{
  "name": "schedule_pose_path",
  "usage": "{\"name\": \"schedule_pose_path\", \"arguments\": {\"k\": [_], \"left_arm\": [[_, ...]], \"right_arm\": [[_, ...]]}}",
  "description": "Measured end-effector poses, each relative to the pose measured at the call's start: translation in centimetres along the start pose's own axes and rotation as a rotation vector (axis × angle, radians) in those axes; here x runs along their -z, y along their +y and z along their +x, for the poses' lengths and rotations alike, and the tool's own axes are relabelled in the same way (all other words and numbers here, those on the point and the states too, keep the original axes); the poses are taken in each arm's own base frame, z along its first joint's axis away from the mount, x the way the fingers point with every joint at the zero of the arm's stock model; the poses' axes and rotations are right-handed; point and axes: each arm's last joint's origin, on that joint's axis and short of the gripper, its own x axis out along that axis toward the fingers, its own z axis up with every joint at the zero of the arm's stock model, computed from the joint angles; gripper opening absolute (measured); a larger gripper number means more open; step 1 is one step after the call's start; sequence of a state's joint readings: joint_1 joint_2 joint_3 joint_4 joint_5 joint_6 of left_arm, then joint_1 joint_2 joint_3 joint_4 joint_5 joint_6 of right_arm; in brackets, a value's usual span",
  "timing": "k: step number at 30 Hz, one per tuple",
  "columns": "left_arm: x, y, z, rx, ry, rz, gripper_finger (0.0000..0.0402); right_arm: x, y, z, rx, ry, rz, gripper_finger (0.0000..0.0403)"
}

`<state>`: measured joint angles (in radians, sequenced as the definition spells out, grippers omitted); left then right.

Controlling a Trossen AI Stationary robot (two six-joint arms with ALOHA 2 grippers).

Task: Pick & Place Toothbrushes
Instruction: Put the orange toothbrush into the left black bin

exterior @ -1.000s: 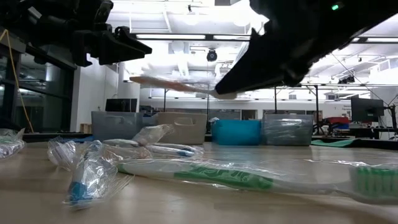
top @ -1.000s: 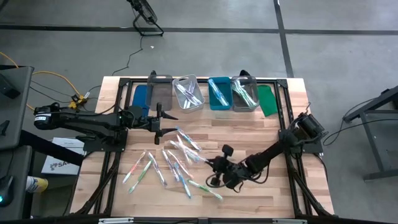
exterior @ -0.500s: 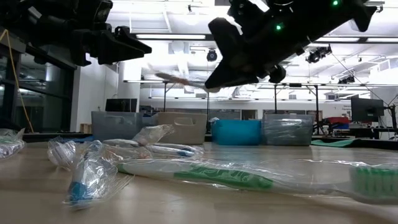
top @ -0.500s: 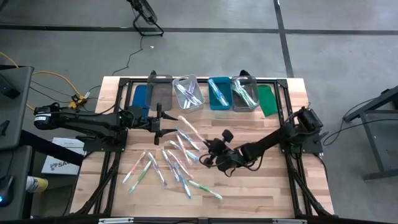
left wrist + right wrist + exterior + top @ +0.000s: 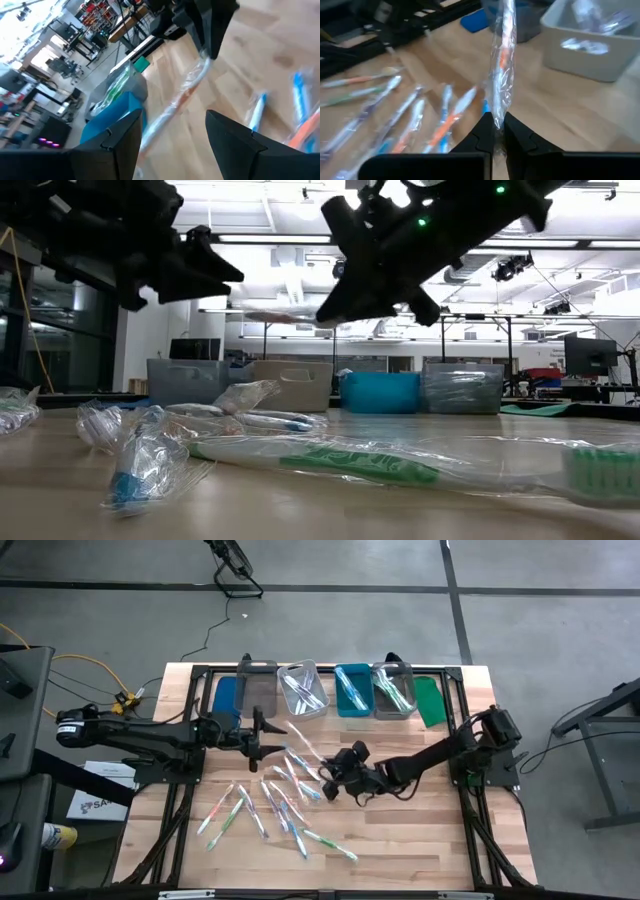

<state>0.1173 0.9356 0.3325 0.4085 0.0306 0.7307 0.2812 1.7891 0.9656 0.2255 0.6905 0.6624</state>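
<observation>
My right gripper (image 5: pixel 333 772) is shut on one wrapped toothbrush (image 5: pixel 306 745) with an orange accent and holds it in the air over the middle of the table. The toothbrush (image 5: pixel 182 97) points toward my left gripper (image 5: pixel 266 730), which is open; its free end is close below the tip of the far left finger, and I cannot tell if it touches that finger. Many more wrapped toothbrushes (image 5: pixel 268 802) lie flat and scattered on the table's near left part. Some lie in the clear bin (image 5: pixel 303 690) and in the two bins to its right. My right gripper pinches the toothbrush between its two fingers by one end of the clear wrapper (image 5: pixel 496 114). The fingers lie along it and come level from the table's right. The toothbrush (image 5: pixel 503 50) sticks out straight ahead of the fingertips, lifted clear of the table.
A row of bins stands at the far edge: grey (image 5: pixel 258 688), clear, teal (image 5: pixel 352 690), clear (image 5: pixel 394 690). A blue flat piece (image 5: pixel 227 695) lies left of them, a green one (image 5: pixel 428 700) right. A green-accented toothbrush (image 5: pixel 335 463) lies near the low camera.
My right gripper has carried the toothbrush up, toward the table's far edge and left, toward my left gripper, staying shut on it. The toothbrush's free end now comes close to the left fingers. My left gripper has stayed about where it was.
</observation>
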Motion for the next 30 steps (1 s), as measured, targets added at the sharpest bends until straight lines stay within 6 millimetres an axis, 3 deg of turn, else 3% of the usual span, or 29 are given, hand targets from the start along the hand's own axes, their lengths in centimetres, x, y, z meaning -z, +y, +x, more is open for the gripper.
{"name": "schedule_pose_path", "arguments": {"k": [15,30], "left_arm": [[-0.5,0.8,0.4,-0.044,0.052,0.461,0.0212],[-0.4,0.9,0.5,0.045,0.178,0.649,0.0212]], "right_arm": [[-1.6,-1.6,1.4,-0.075,0.074,0.063,0.0012],[-2.3,-2.3,2.2,-0.135,0.101,0.117,0.0013]]}}
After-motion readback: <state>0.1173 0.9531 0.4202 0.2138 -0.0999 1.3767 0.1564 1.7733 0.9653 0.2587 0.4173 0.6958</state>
